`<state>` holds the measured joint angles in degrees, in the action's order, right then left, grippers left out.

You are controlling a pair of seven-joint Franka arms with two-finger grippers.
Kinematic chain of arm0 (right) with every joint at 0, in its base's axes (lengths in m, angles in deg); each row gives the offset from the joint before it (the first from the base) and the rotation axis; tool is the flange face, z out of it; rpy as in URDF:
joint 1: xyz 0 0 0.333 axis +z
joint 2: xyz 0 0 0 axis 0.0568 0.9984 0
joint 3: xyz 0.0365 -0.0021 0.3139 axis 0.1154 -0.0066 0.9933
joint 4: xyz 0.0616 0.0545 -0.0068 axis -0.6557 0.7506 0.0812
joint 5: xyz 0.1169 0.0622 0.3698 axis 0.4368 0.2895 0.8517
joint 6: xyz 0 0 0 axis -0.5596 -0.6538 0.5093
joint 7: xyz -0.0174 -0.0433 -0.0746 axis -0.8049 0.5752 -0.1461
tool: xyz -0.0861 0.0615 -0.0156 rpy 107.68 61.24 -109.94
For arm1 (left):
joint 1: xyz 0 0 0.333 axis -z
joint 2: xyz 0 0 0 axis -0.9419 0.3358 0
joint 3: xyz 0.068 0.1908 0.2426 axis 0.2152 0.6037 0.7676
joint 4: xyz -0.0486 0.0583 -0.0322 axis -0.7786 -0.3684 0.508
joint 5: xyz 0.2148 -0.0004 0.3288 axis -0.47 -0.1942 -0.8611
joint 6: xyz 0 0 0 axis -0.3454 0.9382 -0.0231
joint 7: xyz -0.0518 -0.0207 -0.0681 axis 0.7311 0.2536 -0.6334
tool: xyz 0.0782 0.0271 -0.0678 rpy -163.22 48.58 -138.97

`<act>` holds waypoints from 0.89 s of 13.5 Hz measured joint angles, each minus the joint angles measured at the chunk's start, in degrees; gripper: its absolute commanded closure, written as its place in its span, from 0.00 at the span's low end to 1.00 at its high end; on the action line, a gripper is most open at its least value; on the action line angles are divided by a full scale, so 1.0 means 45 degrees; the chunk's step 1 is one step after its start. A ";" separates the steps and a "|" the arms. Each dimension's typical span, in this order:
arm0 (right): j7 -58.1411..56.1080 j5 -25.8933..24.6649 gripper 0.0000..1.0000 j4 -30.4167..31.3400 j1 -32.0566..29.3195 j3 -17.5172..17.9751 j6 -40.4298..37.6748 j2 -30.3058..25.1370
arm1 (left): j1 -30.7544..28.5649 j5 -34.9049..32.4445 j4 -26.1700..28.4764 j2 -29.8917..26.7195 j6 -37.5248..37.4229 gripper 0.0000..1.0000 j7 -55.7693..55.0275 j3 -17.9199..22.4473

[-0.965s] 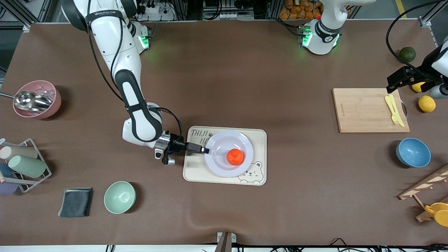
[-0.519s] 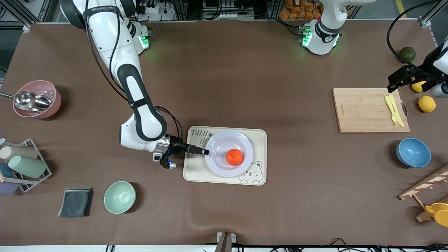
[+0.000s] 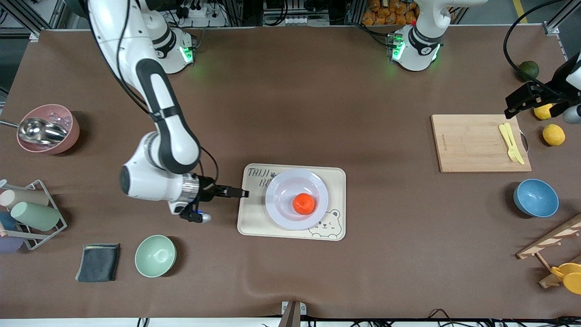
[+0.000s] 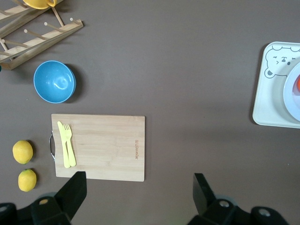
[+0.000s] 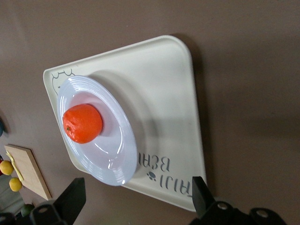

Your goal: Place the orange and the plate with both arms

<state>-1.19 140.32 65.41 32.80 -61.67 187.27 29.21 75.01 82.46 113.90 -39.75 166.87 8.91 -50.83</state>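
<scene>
The orange [image 3: 304, 204] sits in the well of the plate [image 3: 278, 200], which rests on a cream tray [image 3: 336, 177] at mid-worktop [image 3: 290, 100]. The right pincer [image 3: 239, 193] is spread and empty, low at the tray edge toward the right arm's end, clear of the plate. The left pincer [image 3: 512, 108] is spread and empty, above the cutting board's [image 3: 472, 145] corner near 2 lemons [image 3: 553, 135]. A yellow fork [image 3: 510, 141] lies on the board; a blue bowl [image 3: 535, 198] stands nearer the front camera. Nothing blocks the plate.
</scene>
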 measured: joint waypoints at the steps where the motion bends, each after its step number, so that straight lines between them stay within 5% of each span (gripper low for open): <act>1: -0.0036 -0.0512 0.00 -0.0011 -0.0035 -0.0601 -0.0932 -0.0282 | 0.0003 0.0000 -0.0002 -0.0009 -0.0032 0.00 0.0000 -0.0003; 7: -0.2241 -0.3217 0.00 -0.0069 -0.0205 -0.3995 -0.3761 -0.1334 | 0.0009 0.0001 0.0001 -0.0014 -0.0169 0.00 0.0000 -0.0011; 12: -0.3369 -0.5347 0.00 -0.1467 -0.0217 -0.5662 -0.6527 -0.2296 | 0.0009 0.0001 0.0003 -0.0023 -0.0218 0.00 0.0000 -0.0014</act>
<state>-16.35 116.26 58.81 31.82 -87.15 157.90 18.87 75.05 82.46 113.92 -39.85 165.89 8.91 -50.89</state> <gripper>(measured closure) 0.000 0.000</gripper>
